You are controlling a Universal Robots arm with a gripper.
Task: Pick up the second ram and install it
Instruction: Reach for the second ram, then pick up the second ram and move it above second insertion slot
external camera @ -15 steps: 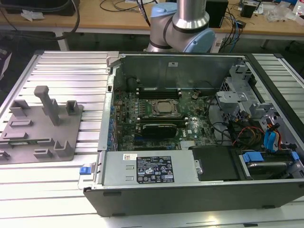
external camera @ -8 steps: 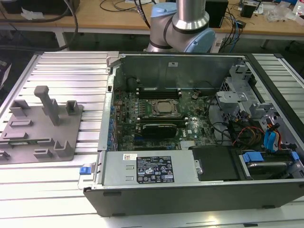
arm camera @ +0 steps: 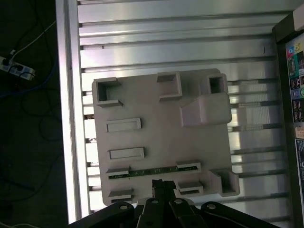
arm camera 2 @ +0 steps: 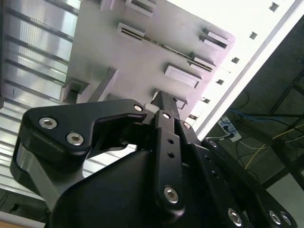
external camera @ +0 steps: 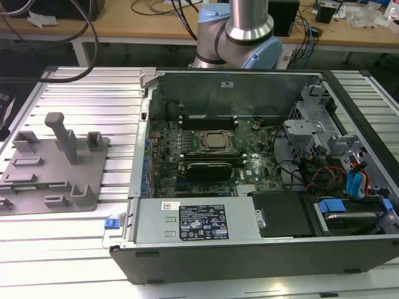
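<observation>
My end effector (arm camera: 160,183) is closed on nothing, its fingertips drawn together and hanging over the grey holder (arm camera: 156,137) on the ribbed counter (arm camera: 175,42). The second ram (arm camera: 152,171) stands on edge in a slot of that holder, held between small brackets at each end. Its long axis runs along the counter's grooves. My fingertips sit just beside its middle, above it and not touching. In the exterior view the holder (external camera: 50,171) lies to the exterior view's left of the open computer case (external camera: 249,205)
</observation>
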